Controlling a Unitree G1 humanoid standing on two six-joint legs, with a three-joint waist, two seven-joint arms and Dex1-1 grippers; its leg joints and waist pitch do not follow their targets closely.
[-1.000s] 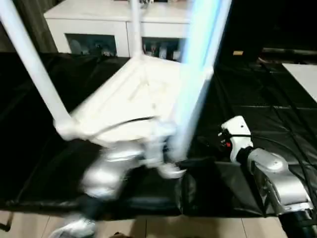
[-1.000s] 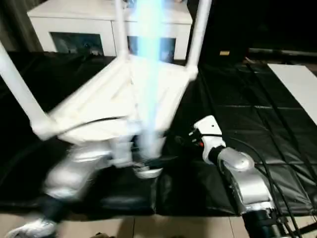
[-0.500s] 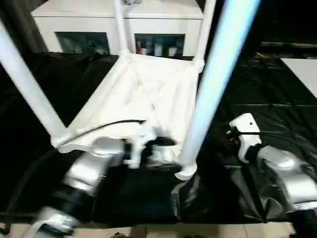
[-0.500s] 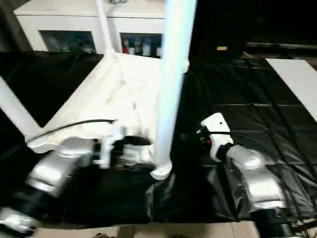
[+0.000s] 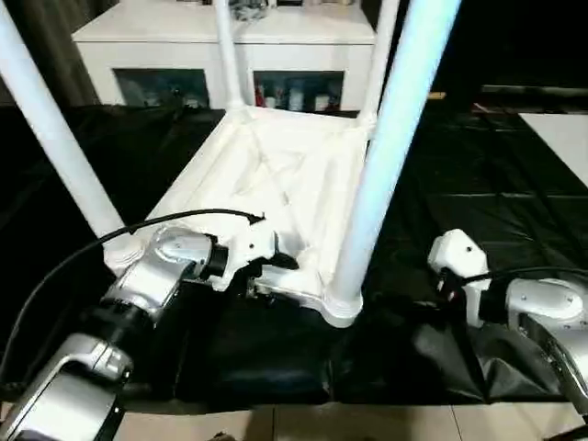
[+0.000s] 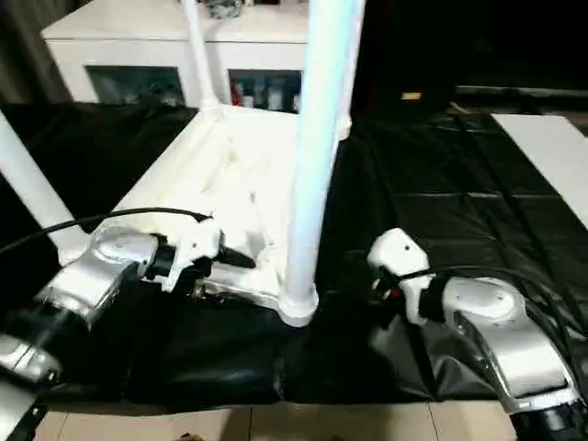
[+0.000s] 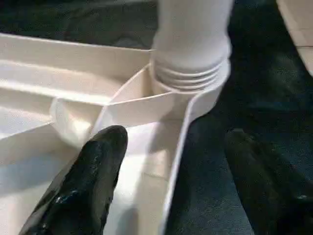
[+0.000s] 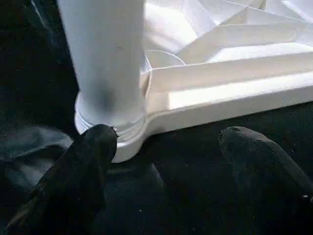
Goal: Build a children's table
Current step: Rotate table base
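Your left hand (image 7: 166, 196), fingers spread astride the tabletop (image 5: 276, 175) rim, sat nearest the upright leg (image 5: 386, 156); your right hand (image 8: 166, 181) gaped empty, lower right.

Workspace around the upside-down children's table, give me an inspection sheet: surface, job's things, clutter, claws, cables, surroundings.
Surface: black sheeting, creased, covering the work area.
Job's things: tabletop lying underside up, ribs showing; four legs standing in the corner sockets, nearest leg seated in its socket.
Clutter: flat white board on the sheeting at the robot's right.
Claws: left claw open, straddling the tabletop's rim beside the near socket, one finger inside, one outside; right claw open, empty, facing the near leg's base.
Cables: black cable arching over the left arm; another by the right wrist.
Surroundings: white cabinet behind; light floor in front.
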